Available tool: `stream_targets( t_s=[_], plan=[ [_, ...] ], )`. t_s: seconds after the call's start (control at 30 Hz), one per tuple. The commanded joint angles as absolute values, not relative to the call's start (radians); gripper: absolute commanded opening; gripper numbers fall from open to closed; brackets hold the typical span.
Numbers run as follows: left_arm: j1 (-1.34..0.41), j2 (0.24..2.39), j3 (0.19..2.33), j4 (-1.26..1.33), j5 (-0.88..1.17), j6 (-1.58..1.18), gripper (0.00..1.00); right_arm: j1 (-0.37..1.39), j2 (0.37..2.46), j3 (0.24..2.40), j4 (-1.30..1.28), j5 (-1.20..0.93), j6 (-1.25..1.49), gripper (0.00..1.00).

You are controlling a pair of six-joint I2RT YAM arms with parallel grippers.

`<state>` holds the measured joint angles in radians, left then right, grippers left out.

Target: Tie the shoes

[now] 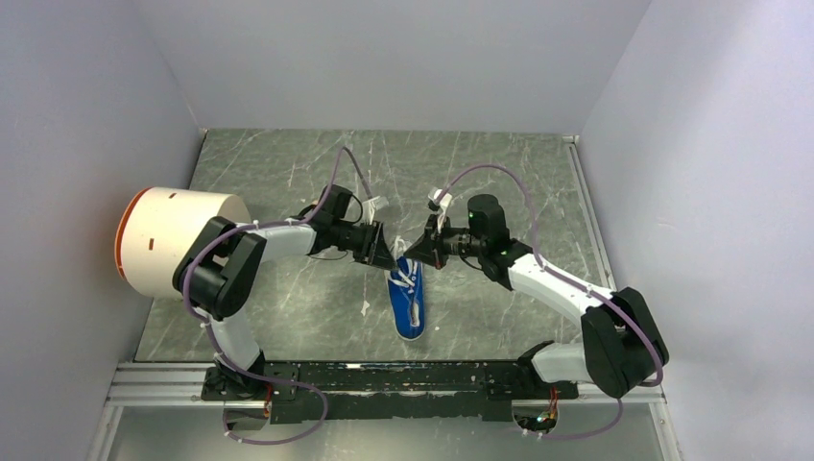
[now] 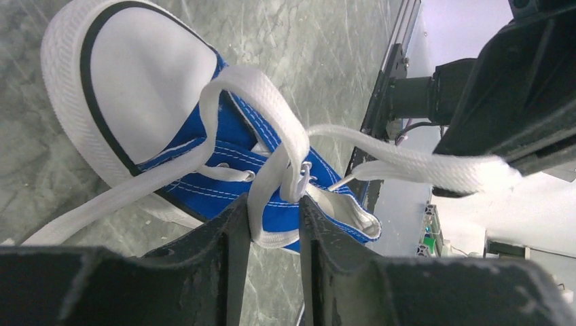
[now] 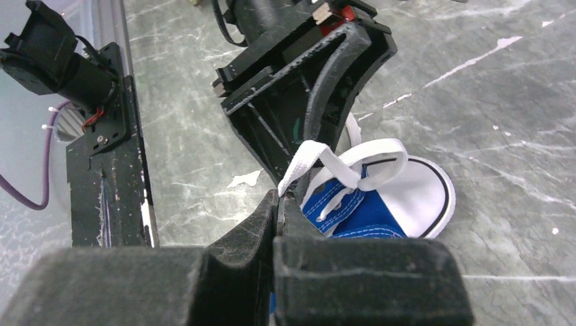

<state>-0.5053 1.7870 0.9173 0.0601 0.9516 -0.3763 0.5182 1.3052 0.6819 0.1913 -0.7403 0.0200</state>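
on the table (image 1: 288, 307) sits a blue sneaker (image 1: 407, 305), laces (image 2: 282, 115) looped.

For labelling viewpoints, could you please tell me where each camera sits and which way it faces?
Top external: above and behind the bases, looking down at the table; left arm and right arm show.
Left wrist: on the left arm, facing the sneaker toe; left gripper shows, jaws closing on a lace.
Right wrist: on the right arm, facing the sneaker and left gripper; right gripper shows, jaws shut on the other lace.
Shared: every view holds the sneaker.
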Motion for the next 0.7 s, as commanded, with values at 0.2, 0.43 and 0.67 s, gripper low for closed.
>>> stream_targets(
  t_s=[0.2,0.43,0.67],
  plan=[
    [-0.483,1.806,0.972,-0.028,0.995,-0.319,0.25,0.553,1.345,0.636,0.381,-0.804,0.009,0.00],
    [-0.461,1.806,0.980,-0.099,1.021,-0.278,0.18,0.577,1.383,0.634,0.443,-0.752,0.009,0.00],
    [-0.452,1.802,0.981,-0.125,1.049,-0.267,0.15,0.577,1.373,0.625,0.504,-0.708,0.063,0.00]
  ],
)
